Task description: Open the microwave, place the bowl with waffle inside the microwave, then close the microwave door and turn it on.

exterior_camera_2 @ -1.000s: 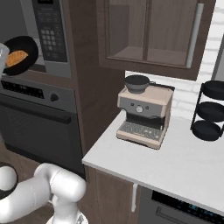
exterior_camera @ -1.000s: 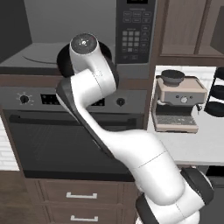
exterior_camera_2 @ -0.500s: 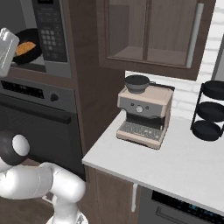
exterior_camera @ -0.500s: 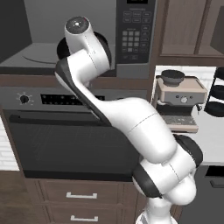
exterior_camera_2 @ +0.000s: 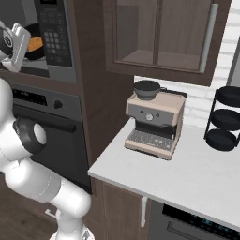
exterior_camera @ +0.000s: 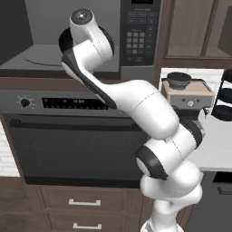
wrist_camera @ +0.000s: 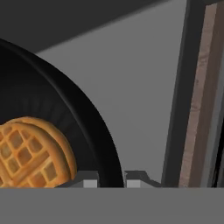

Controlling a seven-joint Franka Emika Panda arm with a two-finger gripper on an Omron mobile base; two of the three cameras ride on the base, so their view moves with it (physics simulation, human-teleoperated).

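Observation:
The microwave stands open, its grey cavity and round turntable showing left of the keypad. The dark microwave door is swung out at the far left. My gripper is shut on the rim of the black bowl, which holds the golden waffle. From the left base the hand covers most of the bowl, which is held up at the cavity's mouth, above the turntable. From the right base the bowl and waffle sit just beyond the gripper, beside the keypad.
Under the microwave is a large oven with a knob and a long bar handle. To the right, a white counter carries a beige coffee machine and a black tiered stand. Wooden wall cabinets hang above.
The arm has reached a little forward, carrying the bowl with the waffle further into the microwave's opening. The gripper has stayed shut on the bowl.

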